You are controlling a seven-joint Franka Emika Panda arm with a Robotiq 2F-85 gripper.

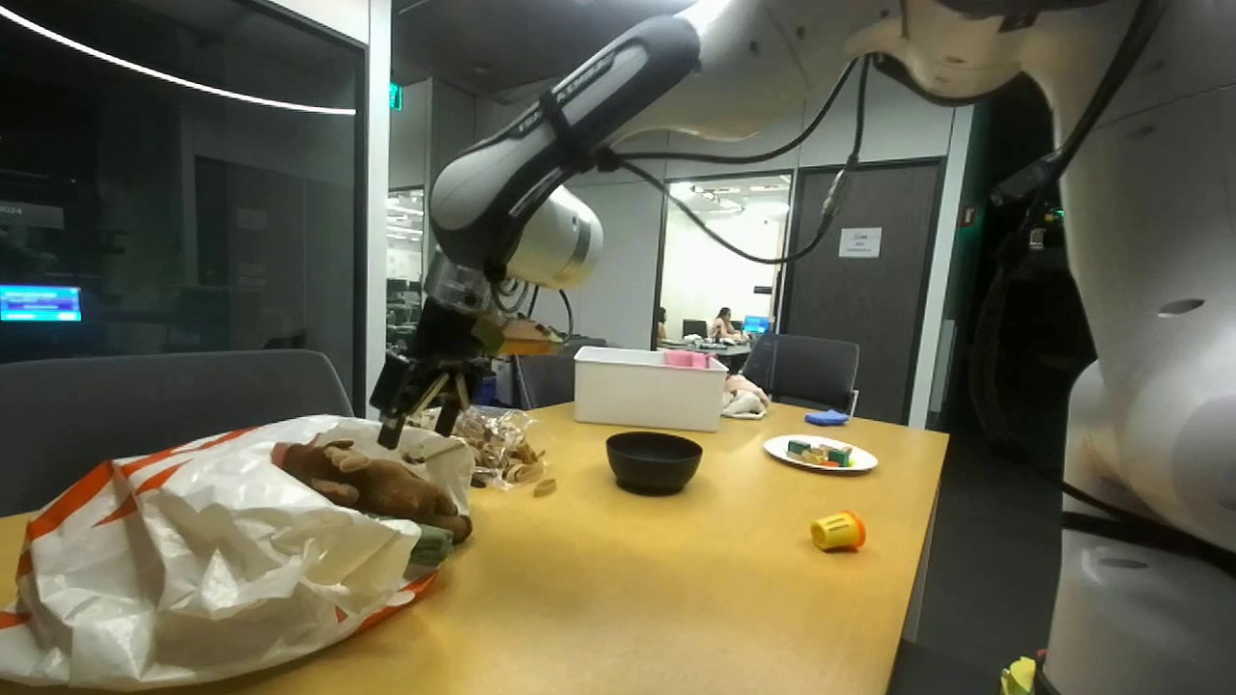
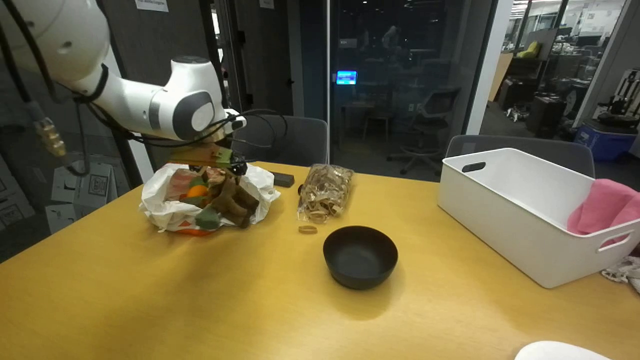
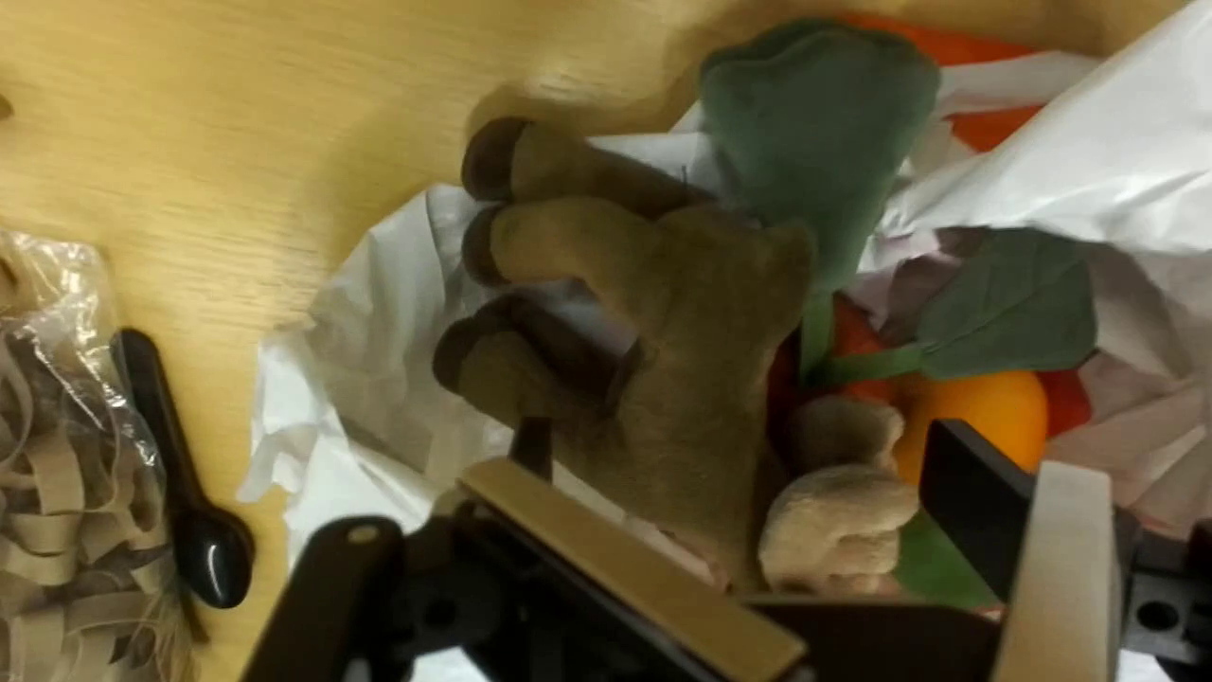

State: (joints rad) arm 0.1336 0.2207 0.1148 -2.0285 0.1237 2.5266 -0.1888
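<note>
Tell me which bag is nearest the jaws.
The white plastic bag with orange markings, brown plush toy at its mouth; the clear bag, filled with tan bands, lies farther off.

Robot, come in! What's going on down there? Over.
Gripper open over brown plush toy. Toy at mouth of white bag. Bag crumpled beside it, possibly in the way.

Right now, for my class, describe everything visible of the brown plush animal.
The brown plush animal looks made of short-pile fabric; at least three stubby legs show, ending in darker feet. It appears to lie on its side at the open mouth of the white and orange bag, feet pointing outward. A dark green fabric piece lies against it. The open gripper is above it; whether they touch isn't clear. Its face can't be made out.
</note>
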